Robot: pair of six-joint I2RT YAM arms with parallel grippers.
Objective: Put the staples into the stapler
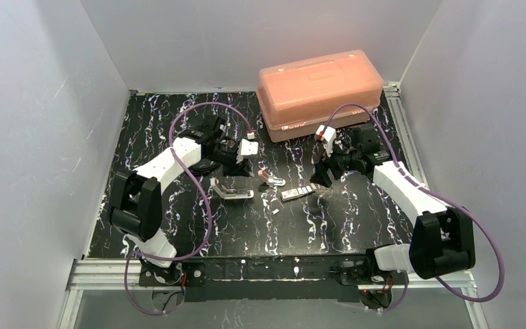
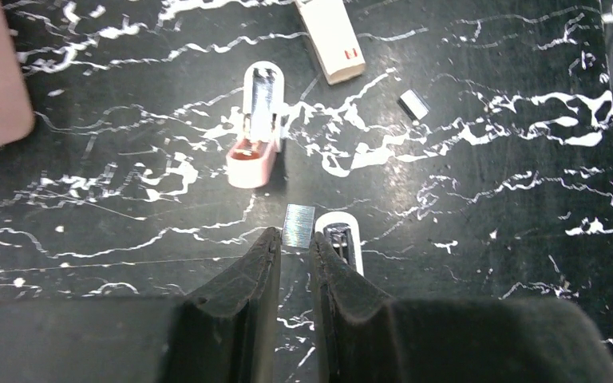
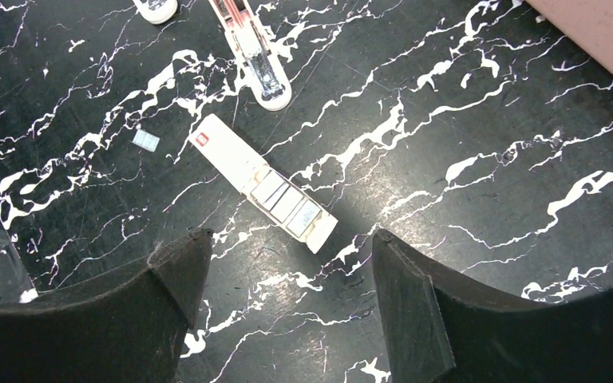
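The white stapler [image 1: 233, 191] lies open on the black table, silvery channel up; the left wrist view shows its rounded end [image 2: 343, 239] just right of my fingers. My left gripper [image 2: 294, 235] [image 1: 241, 164] is nearly shut, with a short silver staple strip [image 2: 298, 225] between its tips, well above the table. The whitish staple packet [image 3: 267, 191] [image 1: 298, 193] lies open with more strips in it. My right gripper [image 3: 287, 239] [image 1: 322, 177] is open and empty, hovering just short of the packet.
A pinkish-tan block with a white metal-lined end [image 2: 255, 132] [image 1: 272, 179] lies between stapler and packet. A loose strip [image 2: 413, 104] [image 3: 145, 140] lies nearby. An orange lidded box [image 1: 318, 92] stands at the back. White walls enclose the table.
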